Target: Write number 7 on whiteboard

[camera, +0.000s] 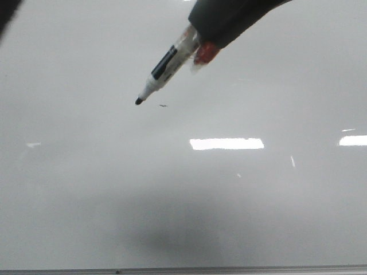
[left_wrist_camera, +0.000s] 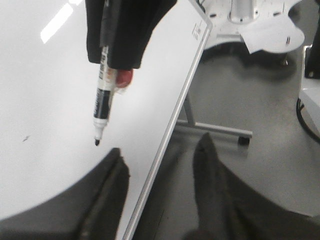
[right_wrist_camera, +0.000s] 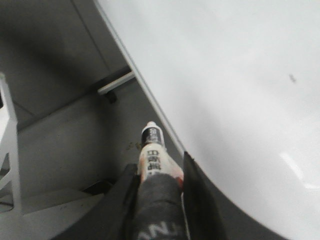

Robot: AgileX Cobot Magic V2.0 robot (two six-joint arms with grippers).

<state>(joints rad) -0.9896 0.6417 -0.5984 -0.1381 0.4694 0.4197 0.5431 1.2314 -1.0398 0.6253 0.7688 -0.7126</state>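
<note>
**Marker tip near blank board, no 7 drawn yet**

Grey floor and a white rig base sit behind the whiteboard (left_wrist_camera: 45, 90), seen in the L wrist view along w/ the board's metal frame edge and a stand leg w/ a caster. Front view: whiteboard (camera: 183, 189) fills nearly everything, glossy pale grey, bright rectangular light reflections, thin grey lower edge, soft dark shadow low centre.

Right gripper (camera: 202, 41) comes in from the upper right of the front view, pinching a marker (camera: 166, 63) – clear barrel w/ dark label, white neck, black tip. Something red shows at the fingers beside the barrel. Marker slants out of the jaws w/ its tip well beyond them; whether the tip touches the board or hangs just off it, can't tell. R wrist view: jaws pressed on the marker (right_wrist_camera: 152, 150), barrel running out between them; board (right_wrist_camera: 225, 100) lies alongside.

Left gripper (left_wrist_camera: 157, 165): jaws spread, nothing between them, both dark fingers visible; one overlaps the board's face, other is off past the frame edge. Marker (left_wrist_camera: 103, 100) tip hangs beyond the jaws, over the board.

Number 7: no stroke visible anywhere on the board. Only a tiny dark speck (camera: 163, 106) just beside the marker tip, apart from it; also seen in both wrist views.
</note>
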